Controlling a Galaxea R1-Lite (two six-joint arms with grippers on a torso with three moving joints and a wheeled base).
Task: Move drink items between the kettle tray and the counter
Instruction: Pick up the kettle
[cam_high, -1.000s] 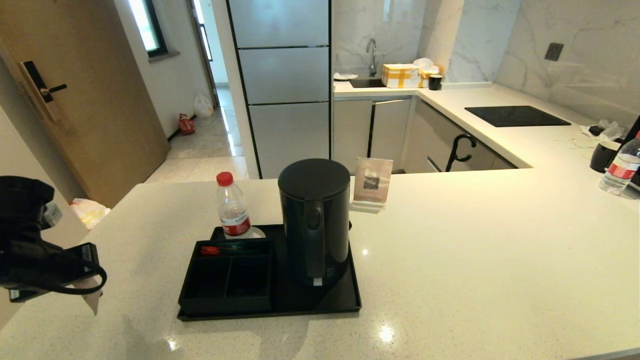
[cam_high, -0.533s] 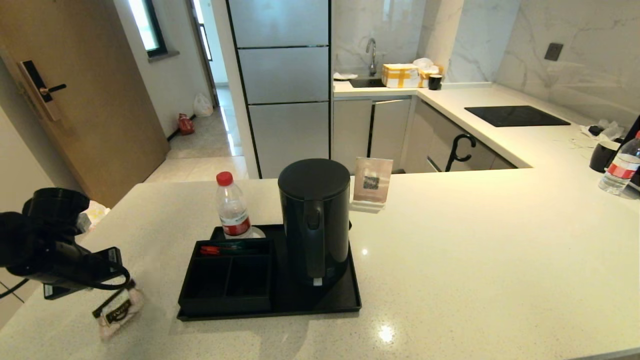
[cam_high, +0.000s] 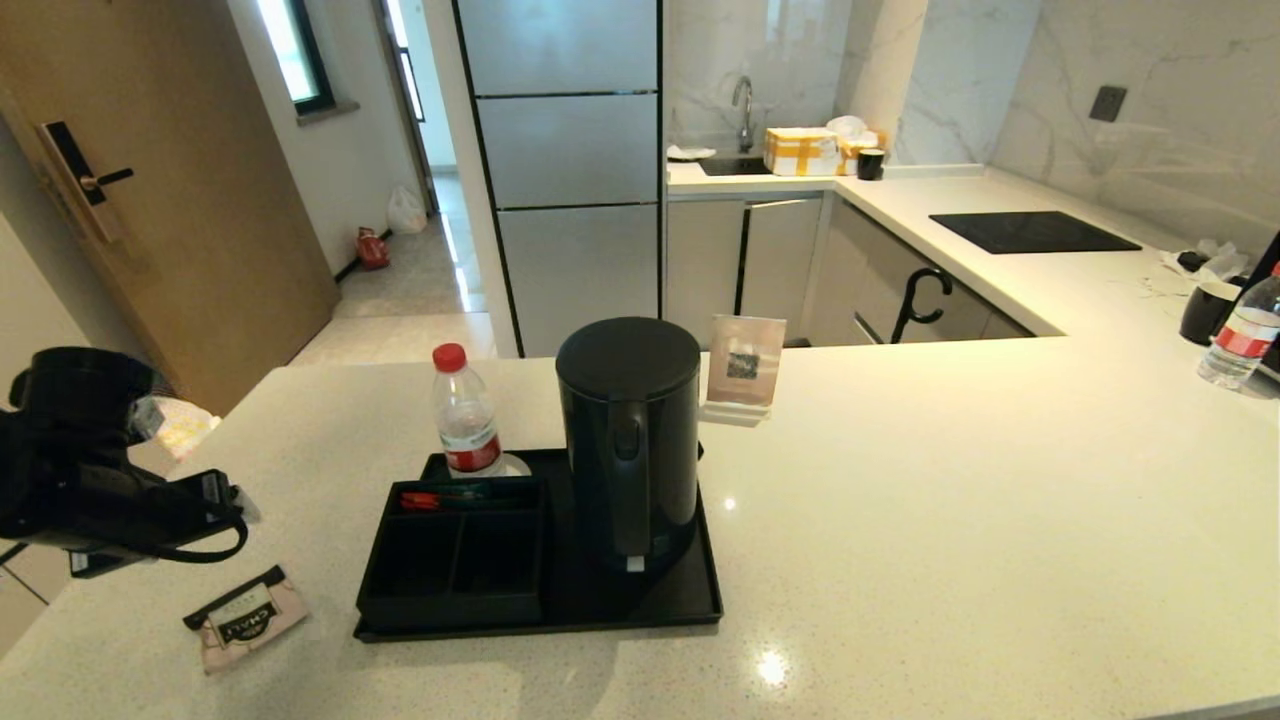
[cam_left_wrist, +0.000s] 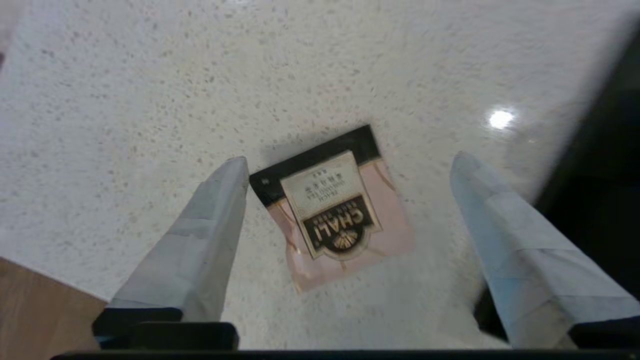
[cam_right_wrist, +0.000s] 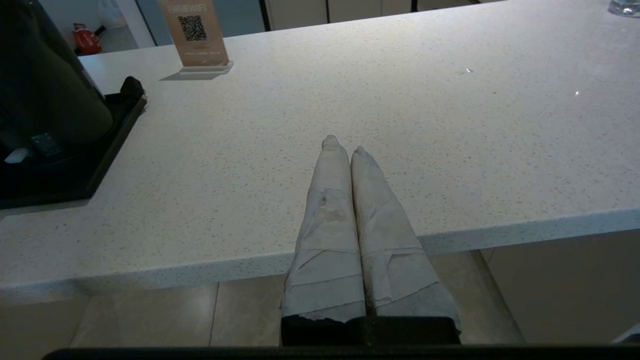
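Head view — tea sachet (cam_high: 245, 617) lies flat on the tabletop (cam_high: 900, 520), just left of the tray (cam_high: 700, 605); kettle (cam_high: 628, 440) stands on the tray. Left gripper's tips are hidden behind its wrist.

Left wrist view — left gripper (cam_left_wrist: 350, 170) spread wide, empty, above the sachet. Likely light, thin, floppy; pinch an edge.

Right wrist view — right gripper (cam_right_wrist: 342, 145) pressed together, parked at the tabletop's edge.

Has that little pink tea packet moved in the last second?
Yes. The tea sachet dropped from the left gripper onto the counter, left of the tray.
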